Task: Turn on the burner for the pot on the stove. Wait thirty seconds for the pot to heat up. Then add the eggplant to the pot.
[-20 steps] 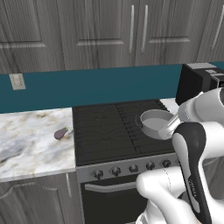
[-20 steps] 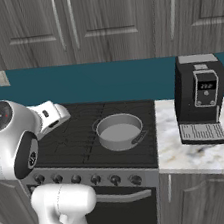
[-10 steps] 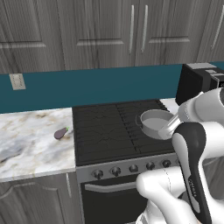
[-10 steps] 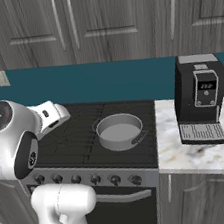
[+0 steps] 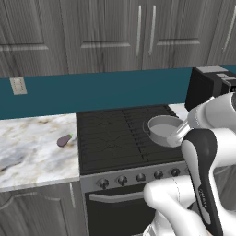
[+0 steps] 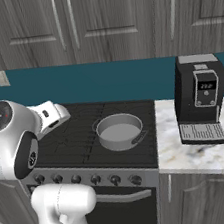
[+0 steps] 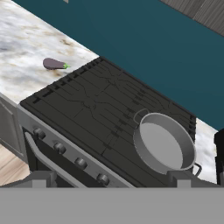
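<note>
The grey pot (image 7: 164, 142) stands without a lid on the right-hand burner (image 7: 127, 146) of the black stove (image 7: 87, 105). In the base views the pot (image 5: 163, 129) (image 6: 118, 132) is just beyond my hand. A dark purple eggplant (image 7: 54, 64) (image 5: 64, 140) lies on the marble counter left of the stove, close to its edge. My gripper (image 7: 111, 177) hovers above the stove's front and holds nothing; it is open, with its fingertips (image 7: 41, 177) far apart. A row of dark knobs (image 7: 59, 148) (image 5: 138, 177) (image 6: 95, 178) runs along the steel front.
A black coffee machine (image 6: 200, 99) (image 5: 207, 87) stands on the counter right of the stove. The marble counter (image 5: 27, 152) stretches left, with a wall outlet (image 5: 18, 85) on the teal backsplash. Grey cabinets (image 6: 96, 20) hang above.
</note>
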